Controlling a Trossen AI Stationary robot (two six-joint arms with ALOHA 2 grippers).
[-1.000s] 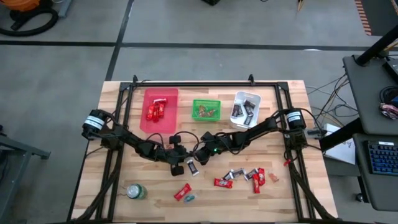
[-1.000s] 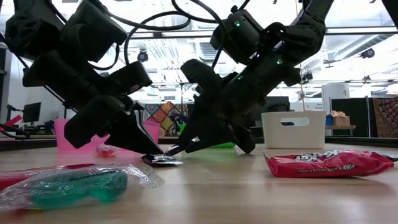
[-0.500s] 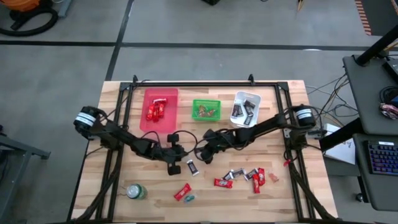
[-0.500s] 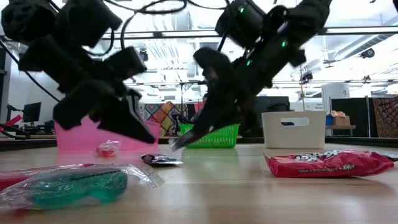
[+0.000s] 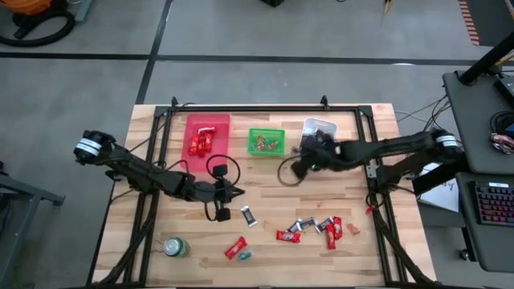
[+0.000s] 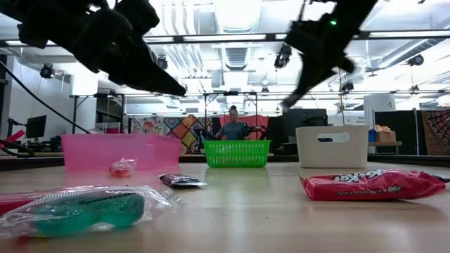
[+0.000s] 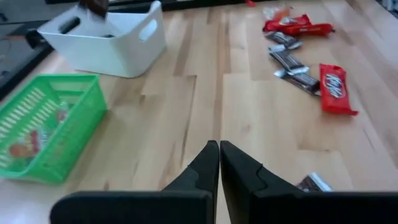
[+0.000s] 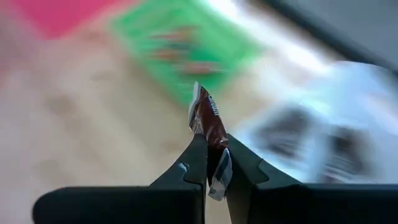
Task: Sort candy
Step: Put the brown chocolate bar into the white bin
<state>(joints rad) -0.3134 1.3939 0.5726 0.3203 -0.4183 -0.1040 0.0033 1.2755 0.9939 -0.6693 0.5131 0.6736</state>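
Observation:
My right gripper (image 8: 214, 155) is shut on a dark brown candy (image 8: 208, 115), up in the air beside the white bin (image 5: 320, 128) of dark candy; it also shows in the high view (image 5: 307, 163) and the low view (image 6: 287, 105). My left gripper (image 7: 219, 144) hangs shut, holding nothing, above the table's middle (image 5: 235, 193) (image 6: 183, 91). A dark candy (image 5: 249, 215) (image 7: 314, 182) lies flat on the wood just near-right of it. More red and dark candy (image 5: 317, 229) lies loose at the near right. A red one (image 5: 235, 247) and a teal one (image 5: 245, 255) lie near the front. My right gripper pinches the brown candy's lower part (image 8: 215, 142) between its two fingers, with the silver wrapper end (image 8: 221, 175) running back between them. The rest of the candy sticks out past the fingertips. It is lifted clear of the table.
A pink tray (image 5: 221, 128) with red candy stands far left. A green basket (image 5: 266, 132) is at the far middle, and a round green can (image 5: 174, 246) at the near left. The black frame rail (image 5: 249, 107) runs along the far edge. A person (image 6: 232, 128) sits beyond the table.
My right gripper has shut on a dark candy at the table's middle. It has risen and swung toward the far right to the white bin, tipping downward. My left gripper has lifted off the dark candy it pressed on, and that candy stays on the wood.

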